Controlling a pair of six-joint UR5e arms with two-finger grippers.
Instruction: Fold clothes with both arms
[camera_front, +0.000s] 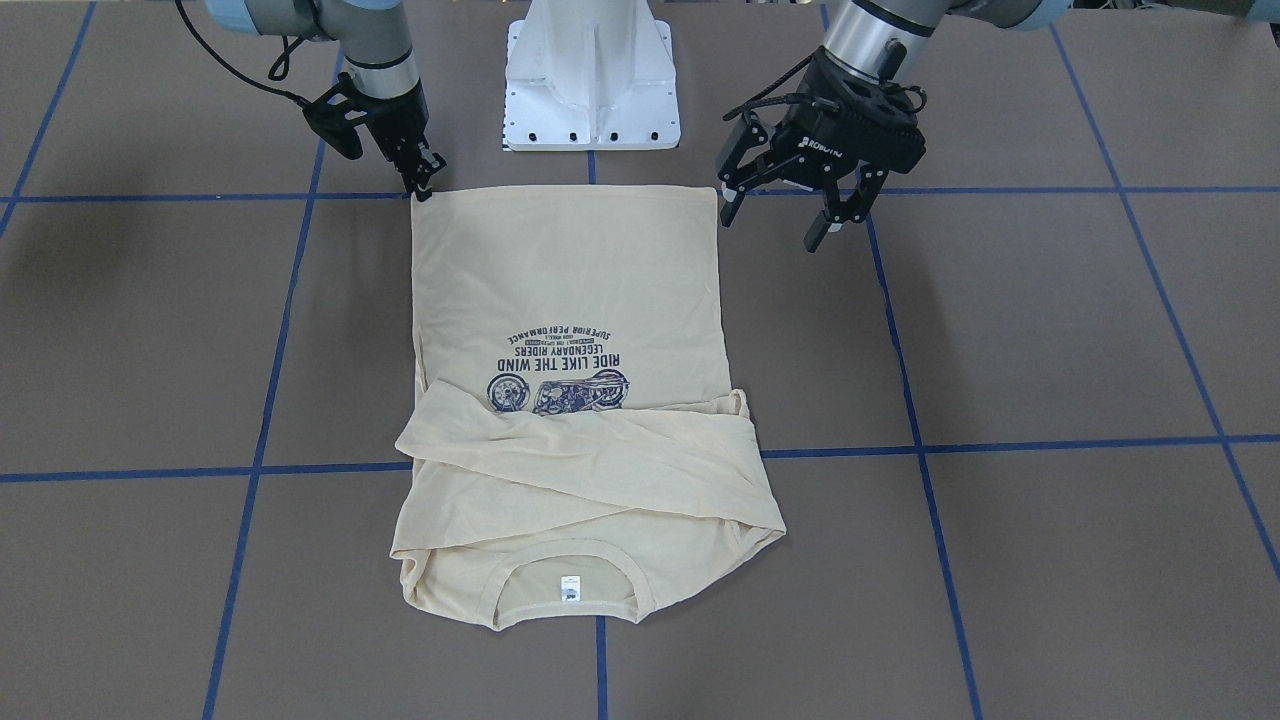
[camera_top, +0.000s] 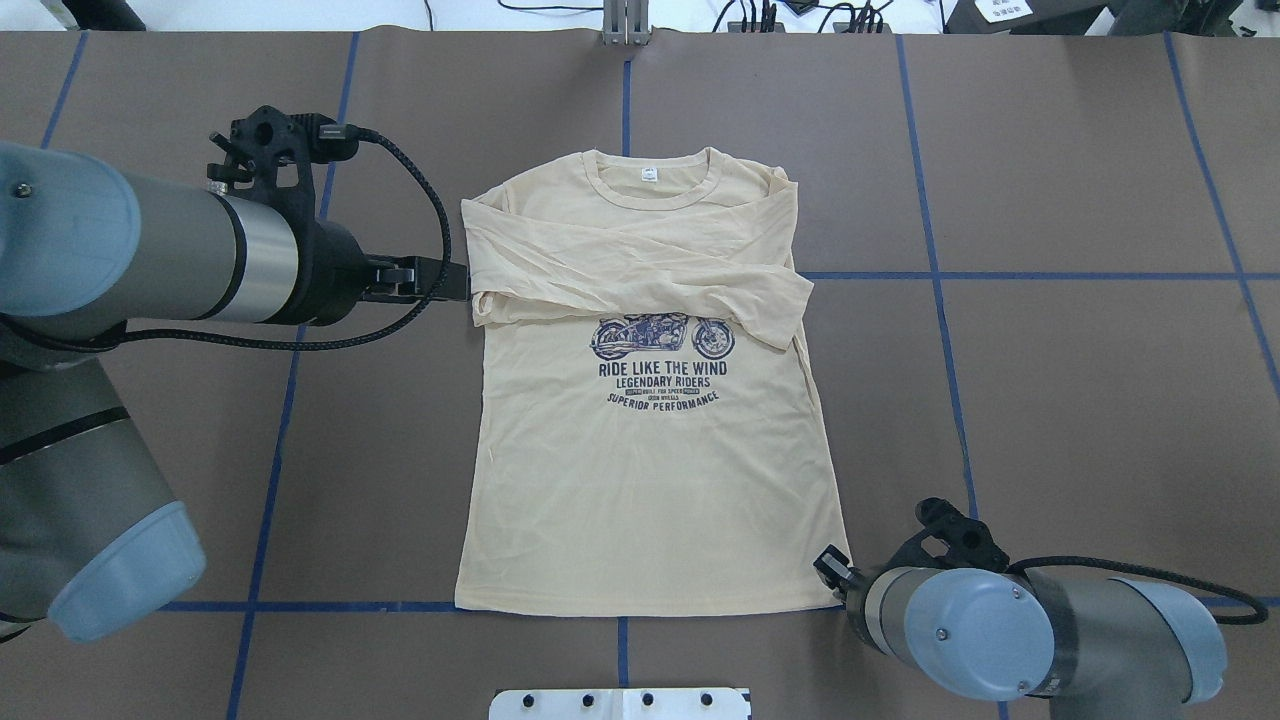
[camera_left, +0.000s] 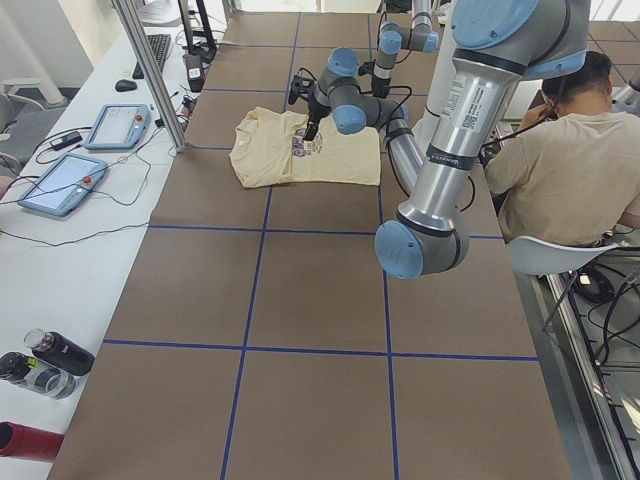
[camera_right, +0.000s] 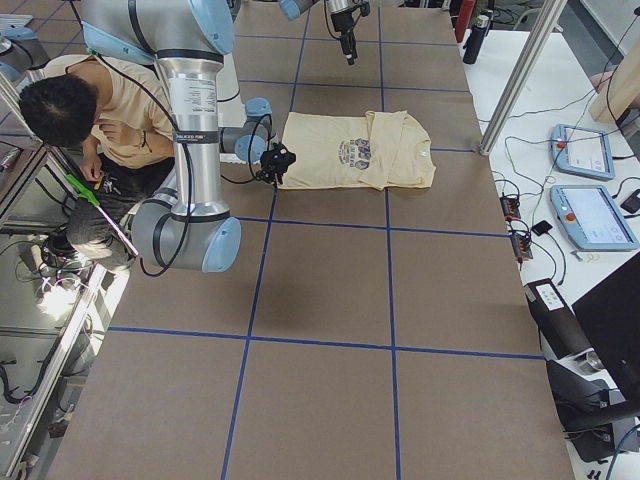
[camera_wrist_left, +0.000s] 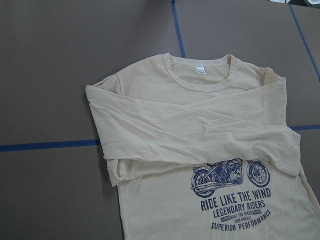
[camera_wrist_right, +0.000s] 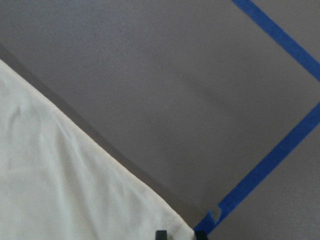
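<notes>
shirt (camera_front: 570, 280) is lying flat on the worktop (camera_front: 1000, 350), print (camera_front: 560, 365) up, with the collar (camera_front: 565, 580) turned away from the robot and the hem (camera_front: 570, 188) just in front of the base (camera_front: 592, 90). both sleeves (camera_front: 600, 455) are lying crossed over the chest. it is being judged light, thin and limp: sagging and creasing are to be expected wherever it is not being supported, and the loose sleeves could be shaken out of place by a quick lift. little force is being called for. a pinch at each hem corner, one per gripper, is being judged the best hold, so that the lower half can be carried evenly toward the collar.

the right gripper (camera_front: 425, 183) is being held low at the hem corner (camera_front: 418, 198) on its side. in the wrist view the tips of its fingers (camera_wrist_right: 160, 234) are standing either side of that corner, but whether the cloth is being pinched cannot be told. the left gripper (camera_front: 772, 228) is being held raised off the shirt's left edge, clear of the cloth, its fingers (camera_front: 728, 212) spread with nothing between them.

being counted: one shirt, two sleeves, one neck label (camera_front: 570, 588), two arms (camera_top: 150, 260), two grippers, and one person (camera_left: 570, 160) seated beside the worktop.
</notes>
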